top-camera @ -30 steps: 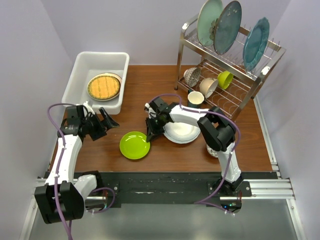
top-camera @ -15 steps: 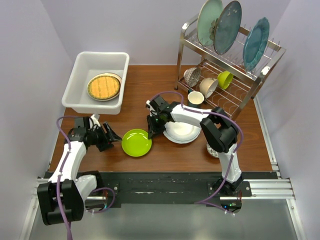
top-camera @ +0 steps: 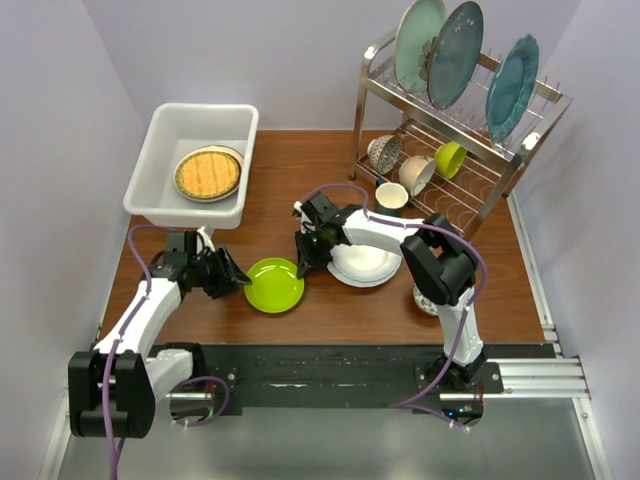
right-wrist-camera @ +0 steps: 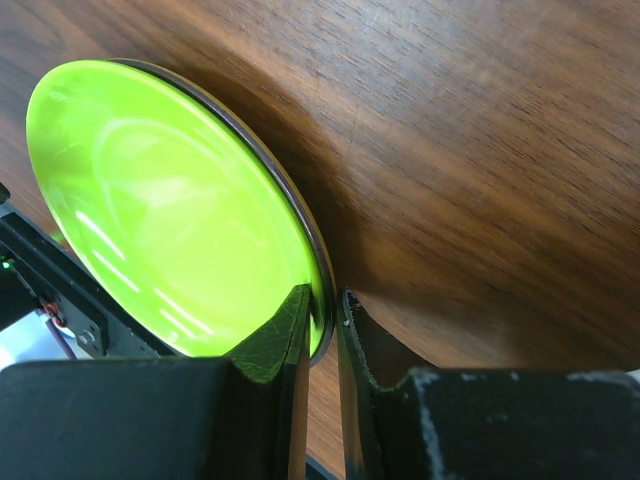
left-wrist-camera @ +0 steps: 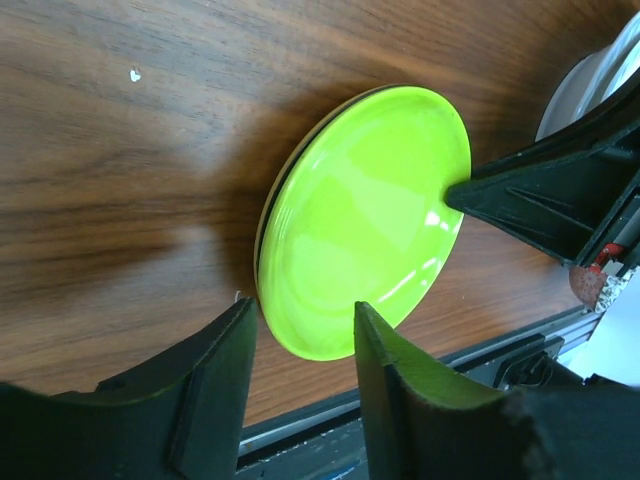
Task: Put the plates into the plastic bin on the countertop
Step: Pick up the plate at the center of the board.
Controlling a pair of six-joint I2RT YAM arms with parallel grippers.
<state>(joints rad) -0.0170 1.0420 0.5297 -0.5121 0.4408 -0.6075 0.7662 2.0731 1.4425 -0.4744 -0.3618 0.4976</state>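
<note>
- The green plate [top-camera: 274, 285] sits on the bench [top-camera: 330, 310], in front of the bin [top-camera: 180, 125] and between the two arms.
- The right pincer [right-wrist-camera: 325, 305] is closed thin on the plate's rim, one finger over it and one under.
- The left pincer [left-wrist-camera: 300, 325] is half open and closing, a finger on either side of the opposite rim. It grips nothing.
- This looks like a handover, and its timing is the main risk. If the right lets go before the left closes, the glazed plate could drop flat and skid away.
- If the left closes off-level, a finger may shove the rim instead of taking it, twisting the plate in the right's hold.
- A hold on the rim alone is weak, so the plate could pivot and slip on the way to the bin.
- The bin holds a yellow plate [top-camera: 208, 172], and a high release onto it could chip either one.
- The white plate [top-camera: 363, 262] lies just beside the right arm, where a careless swing could knock it.
- From above, the right arm hides its own grip and part of the white plate.
- I cannot tell whether the green plate's left edge touches the bench, and its underside is out of sight.
</note>
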